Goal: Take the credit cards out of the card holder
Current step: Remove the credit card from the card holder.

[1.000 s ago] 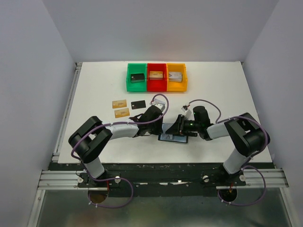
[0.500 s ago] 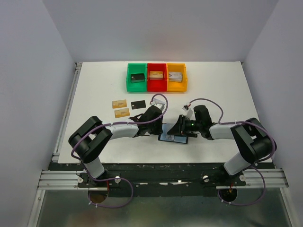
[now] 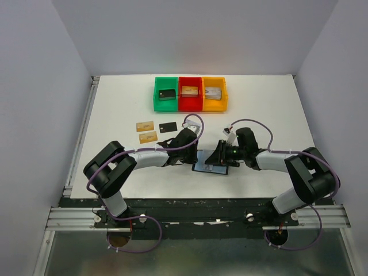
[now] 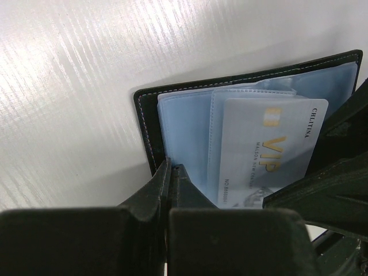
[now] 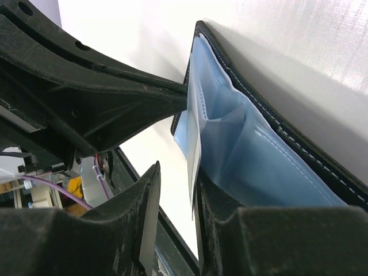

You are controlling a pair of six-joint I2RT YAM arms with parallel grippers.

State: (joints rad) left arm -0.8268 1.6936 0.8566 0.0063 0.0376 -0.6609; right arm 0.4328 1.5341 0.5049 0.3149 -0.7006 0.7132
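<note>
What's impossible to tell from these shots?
- Left wrist view: left end effector hides the card's lower edge.
- Right wrist view: unclear whether right end effector pinches the card; gap beside one finger.
- Top view: holder half covered by both end effectors; bins' contents too small.

From my screen the white table (image 3: 270, 109) sat in a plain booth — a pale, faintly lilac back wall (image 3: 195, 34) behind it, with a left wall (image 3: 34, 86) and a right wall (image 3: 339, 75) of the same shade closing in at the sides. The light was even and soft, and shadows on the walls were faint. A metal rail (image 3: 82, 126) ran along the table's left side, and a slotted aluminium beam (image 3: 69, 217) crossed just below its black near edge (image 3: 190, 202). Lower still I could see a dull grey surface (image 3: 230, 253) — whether floor or a panel, I could not tell. On the left wrist feed the table showed fine ribbed streaks of glare.
</note>
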